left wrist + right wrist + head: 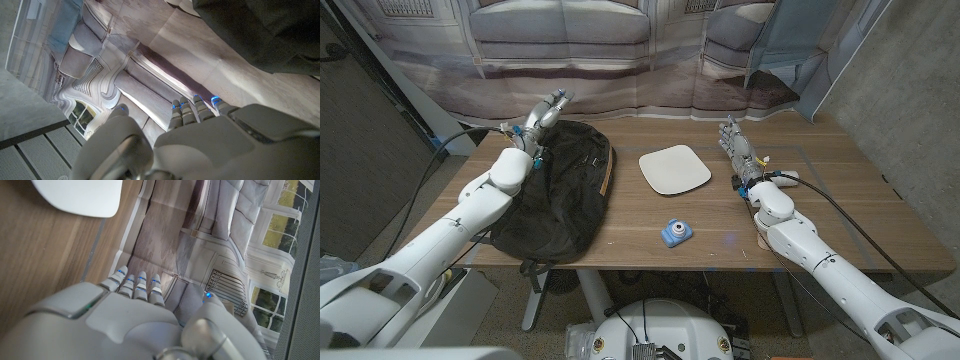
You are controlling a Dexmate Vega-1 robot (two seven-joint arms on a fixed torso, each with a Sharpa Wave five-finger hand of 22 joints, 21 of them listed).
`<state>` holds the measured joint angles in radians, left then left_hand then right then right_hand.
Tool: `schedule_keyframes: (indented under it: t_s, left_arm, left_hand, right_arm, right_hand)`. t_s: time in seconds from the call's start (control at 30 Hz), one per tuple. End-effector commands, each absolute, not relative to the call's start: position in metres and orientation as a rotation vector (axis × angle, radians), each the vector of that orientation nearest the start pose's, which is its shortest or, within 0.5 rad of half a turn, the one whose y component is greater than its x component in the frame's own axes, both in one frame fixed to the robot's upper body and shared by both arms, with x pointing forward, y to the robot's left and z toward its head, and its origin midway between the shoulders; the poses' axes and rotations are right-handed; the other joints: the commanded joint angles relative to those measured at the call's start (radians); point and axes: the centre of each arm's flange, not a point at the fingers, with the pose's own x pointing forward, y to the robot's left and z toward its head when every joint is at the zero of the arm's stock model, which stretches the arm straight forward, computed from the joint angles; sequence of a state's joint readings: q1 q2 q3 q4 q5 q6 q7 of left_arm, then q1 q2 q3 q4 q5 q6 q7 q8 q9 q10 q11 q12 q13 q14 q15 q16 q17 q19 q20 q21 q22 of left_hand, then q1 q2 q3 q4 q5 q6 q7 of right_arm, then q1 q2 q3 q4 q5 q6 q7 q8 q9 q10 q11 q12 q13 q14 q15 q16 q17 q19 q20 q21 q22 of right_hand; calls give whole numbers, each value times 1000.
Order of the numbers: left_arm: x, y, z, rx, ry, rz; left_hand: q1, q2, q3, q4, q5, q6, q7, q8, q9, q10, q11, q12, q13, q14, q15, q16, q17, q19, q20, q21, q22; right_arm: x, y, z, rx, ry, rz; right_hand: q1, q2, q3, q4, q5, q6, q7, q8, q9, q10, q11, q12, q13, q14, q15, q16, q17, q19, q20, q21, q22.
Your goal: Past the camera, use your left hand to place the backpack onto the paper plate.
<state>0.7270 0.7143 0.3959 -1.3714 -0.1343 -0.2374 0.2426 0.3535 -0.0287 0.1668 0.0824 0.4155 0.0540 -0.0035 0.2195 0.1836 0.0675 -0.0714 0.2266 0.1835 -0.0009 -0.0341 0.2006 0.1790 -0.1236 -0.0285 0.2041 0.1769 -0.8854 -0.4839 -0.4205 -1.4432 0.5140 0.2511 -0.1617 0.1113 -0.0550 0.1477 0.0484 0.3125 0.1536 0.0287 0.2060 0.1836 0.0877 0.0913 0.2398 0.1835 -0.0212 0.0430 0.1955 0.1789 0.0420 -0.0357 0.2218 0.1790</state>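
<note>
While my left hand (546, 110) hovers empty, fingers spread, over its far end, the backpack (560, 187) slumps at the tabletop's left edge: soft, floppy, bulky. I'd grip the top handle. Right hand (740, 150) idle, fingers apart.

Bare table (630, 215) between backpack (560, 190) and plate (674, 169), frame centre; only the camera (674, 233) sits lower centre.
</note>
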Motion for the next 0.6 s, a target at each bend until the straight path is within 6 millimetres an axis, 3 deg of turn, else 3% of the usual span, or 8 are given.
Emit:
schedule_keyframes:
  t_s: [0.03, 0.6]
  left_arm:
    - [630, 350, 73, 660, -764, 182]
    - [629, 349, 70, 753, -750, 255]
  left_hand:
    - [13, -1, 3, -7, 8, 8, -1, 3, 5, 5, 0, 2, 6, 9, -5, 1, 3, 4, -1, 3, 2]
    - [25, -1, 3, -13, 15, 8, -4, 0, 5, 9, -4, 0, 6, 12, -5, -1, 3, 4, -2, 2, 2]
  right_arm:
    - [631, -240, -26, -18, -616, 145]
    - [629, -235, -14, -37, -635, 185]
  right_hand:
    - [9, 3, -1, 1, -5, 8, 2, -4, 5, 8, 1, -3, 4, 2, 2, -5, 6, 14, -10, -4, 5]
    - [8, 3, -5, 1, -6, 7, 0, -5, 5, 9, 2, -5, 4, 1, 3, -6, 6, 15, -10, -6, 5]
